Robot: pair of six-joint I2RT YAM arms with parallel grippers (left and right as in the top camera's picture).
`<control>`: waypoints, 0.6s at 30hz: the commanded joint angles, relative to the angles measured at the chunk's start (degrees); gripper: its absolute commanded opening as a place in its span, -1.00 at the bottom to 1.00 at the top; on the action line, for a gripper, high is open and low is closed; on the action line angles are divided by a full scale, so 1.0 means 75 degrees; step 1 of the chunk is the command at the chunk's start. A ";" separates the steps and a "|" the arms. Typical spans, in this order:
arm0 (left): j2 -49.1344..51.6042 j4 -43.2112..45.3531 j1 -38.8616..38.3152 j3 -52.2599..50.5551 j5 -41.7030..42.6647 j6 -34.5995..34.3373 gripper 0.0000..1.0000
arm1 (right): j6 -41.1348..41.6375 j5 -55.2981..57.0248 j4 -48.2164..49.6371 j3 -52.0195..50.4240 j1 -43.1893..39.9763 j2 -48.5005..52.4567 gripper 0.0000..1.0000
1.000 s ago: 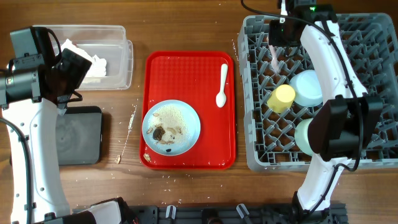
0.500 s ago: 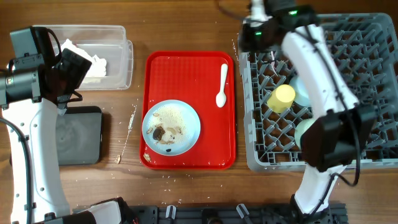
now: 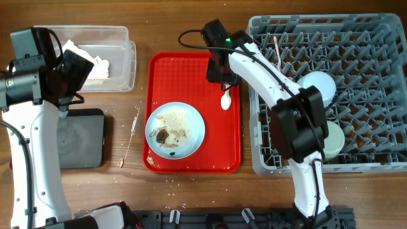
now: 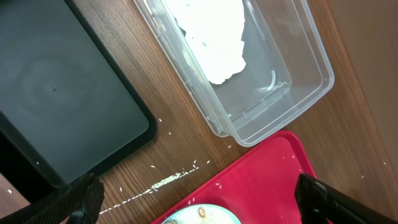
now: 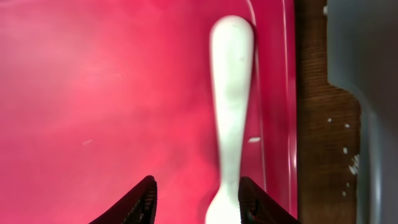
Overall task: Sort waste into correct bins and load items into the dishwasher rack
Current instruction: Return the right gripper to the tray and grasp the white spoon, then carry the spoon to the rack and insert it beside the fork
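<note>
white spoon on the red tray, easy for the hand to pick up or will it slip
Probably light and stiff: the spoon looks thin, moulded plastic. It lies flat on the smooth red tray, so it may skid or pivot as the open right hand closes.

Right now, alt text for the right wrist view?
A white plastic spoon lies on a red plastic serving tray, with the right gripper open astride its lower end. A strip of wooden table and the edge of the grey plastic rack show at right.
</note>
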 commanded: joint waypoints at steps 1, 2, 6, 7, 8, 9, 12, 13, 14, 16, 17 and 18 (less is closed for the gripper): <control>0.0044 -0.0006 0.0032 -0.0009 -0.0102 0.0009 1.00 | -0.0023 -0.0082 -0.0015 -0.0079 -0.0149 0.0455 -0.12; 0.0044 -0.0006 0.0032 -0.0006 -0.0102 0.0009 1.00 | -0.0044 -0.0201 -0.0012 -0.0079 -0.0166 0.0545 -0.13; 0.0044 -0.0006 0.0032 -0.0009 -0.0102 0.0009 1.00 | -0.0023 -0.0746 -0.0070 -0.0082 -0.0207 0.0670 -0.17; 0.0044 -0.0006 0.0032 -0.0009 -0.0102 0.0009 1.00 | -0.0009 -0.0761 -0.0119 -0.0105 -0.0204 0.0670 -0.20; 0.0044 -0.0003 0.0032 -0.0006 -0.0102 0.0009 1.00 | -0.0006 -0.0764 -0.0128 -0.0154 -0.0195 0.0670 -0.21; 0.0044 -0.0003 0.0032 -0.0009 -0.0102 0.0009 1.00 | 0.0032 -0.0761 -0.0125 -0.0254 -0.0192 0.0670 -0.21; 0.0044 -0.0003 0.0032 -0.0006 -0.0102 0.0009 1.00 | 0.0061 -0.0764 -0.0006 -0.0676 -0.0195 0.0670 -0.39; 0.0044 -0.0006 0.0032 -0.0009 -0.0102 0.0009 1.00 | 0.0058 -0.0764 0.0020 -0.0778 -0.0195 0.0670 -0.46; 0.0044 -0.0006 0.0032 -0.0006 -0.0102 0.0009 1.00 | 0.0096 -0.0769 0.0003 -0.0819 -0.0195 0.0670 -0.54; 0.0044 -0.0006 0.0032 -0.0006 -0.0102 0.0009 1.00 | 0.0044 -0.0994 -0.0012 -0.0761 -0.0195 0.0583 -0.78; 0.0044 -0.0006 0.0032 -0.0009 -0.0102 0.0009 1.00 | -0.0032 -0.0994 -0.0012 -0.0740 -0.0195 0.0533 -0.81; 0.0044 -0.0006 0.0032 -0.0006 -0.0102 0.0009 0.99 | -0.0038 -0.0991 -0.0015 -0.0705 -0.0198 0.0460 -0.82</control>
